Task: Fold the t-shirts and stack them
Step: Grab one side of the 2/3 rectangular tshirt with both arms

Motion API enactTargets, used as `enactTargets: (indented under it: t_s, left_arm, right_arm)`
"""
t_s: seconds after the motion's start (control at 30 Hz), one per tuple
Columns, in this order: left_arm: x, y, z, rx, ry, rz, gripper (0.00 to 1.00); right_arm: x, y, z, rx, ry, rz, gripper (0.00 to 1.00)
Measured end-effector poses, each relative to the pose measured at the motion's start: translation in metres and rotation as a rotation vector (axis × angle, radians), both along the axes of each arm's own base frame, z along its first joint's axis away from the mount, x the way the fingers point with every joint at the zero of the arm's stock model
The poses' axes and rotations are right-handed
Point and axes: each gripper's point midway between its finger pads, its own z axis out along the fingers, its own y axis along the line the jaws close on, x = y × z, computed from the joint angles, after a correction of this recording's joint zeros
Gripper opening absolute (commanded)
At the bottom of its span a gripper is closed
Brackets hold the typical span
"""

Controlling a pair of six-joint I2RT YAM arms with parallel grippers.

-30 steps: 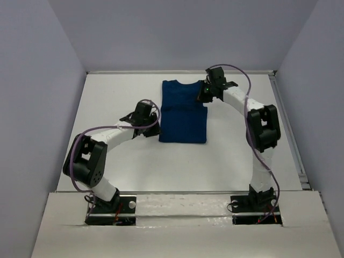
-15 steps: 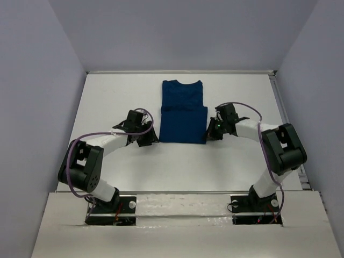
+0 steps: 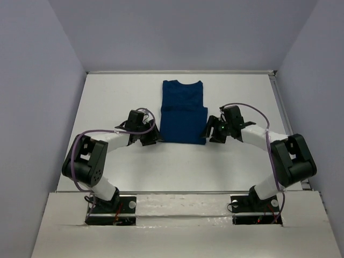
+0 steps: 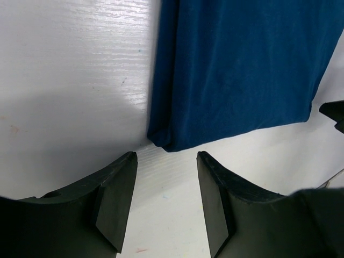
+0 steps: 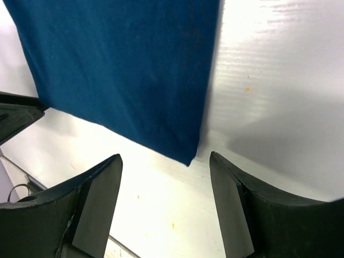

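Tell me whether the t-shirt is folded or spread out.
Folded. The t-shirt lies as a narrow rectangle, no sleeves sticking out, with a layer edge across its middle and doubled cloth at its near corner.

I could read no lettering, label, brand, number or sign in any of my views. The t-shirt point(image 3: 183, 113), lying toward the far edge of the worktop point(image 3: 123, 97), showed me only plain blue cloth.
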Motion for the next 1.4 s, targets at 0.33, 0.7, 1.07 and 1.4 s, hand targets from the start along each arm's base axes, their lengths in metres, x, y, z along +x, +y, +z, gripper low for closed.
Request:
enactTargets:
  t_s: [0.33, 0.7, 1.07, 1.4]
  left_arm:
    - [0.007, -0.003, -0.006, -0.012, -0.004, 0.01, 0.31]
    - [0.012, 0.001, -0.008, 0.012, -0.019, 0.035, 0.27]
    - [0.016, 0.003, -0.01, 0.025, -0.03, 0.049, 0.0]
    - [0.01, -0.001, -0.009, 0.042, -0.04, 0.027, 0.0]
  right_arm:
    - [-0.019, -0.003, -0.018, 0.048, 0.049, -0.061, 0.58]
    - [-0.003, 0.012, -0.023, 0.143, 0.048, -0.095, 0.43]
    - [-0.008, 0.007, -0.032, 0.133, 0.069, -0.115, 0.0]
    - [-0.02, 0.008, -0.029, 0.152, 0.079, -0.083, 0.0]
